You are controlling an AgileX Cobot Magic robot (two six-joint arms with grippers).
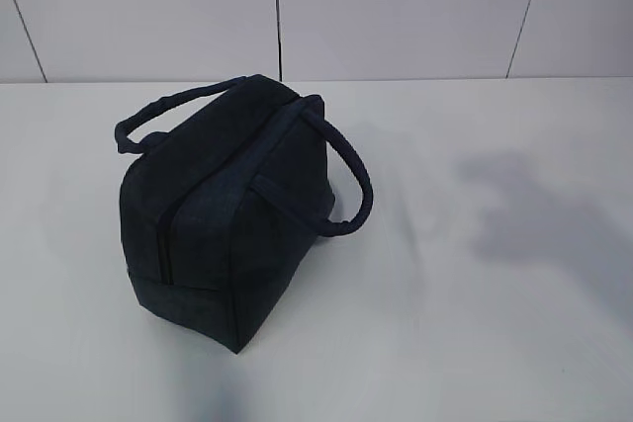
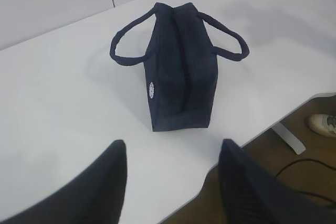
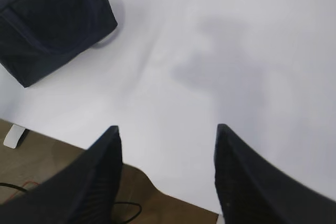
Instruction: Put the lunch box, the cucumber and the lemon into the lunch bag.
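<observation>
The dark navy lunch bag [image 1: 232, 210] stands on the white table [image 1: 475, 323], left of centre, its zipper closed and both loop handles hanging out to the sides. It also shows in the left wrist view [image 2: 181, 77], with its small white logo [image 2: 151, 89] on one side, and at the top left of the right wrist view [image 3: 50, 19]. My left gripper [image 2: 173, 148] is open and empty, above the table edge short of the bag. My right gripper [image 3: 167, 132] is open and empty, above the table edge to the bag's right. The lunch box, cucumber and lemon are out of view.
A white tiled wall [image 1: 396, 7] runs behind the table. Below the table edge are brown floor, a black cable [image 2: 304, 169], a white table foot [image 2: 289, 137] and a shoe [image 2: 323, 124]. An arm's shadow [image 1: 534, 214] falls on the table's right half.
</observation>
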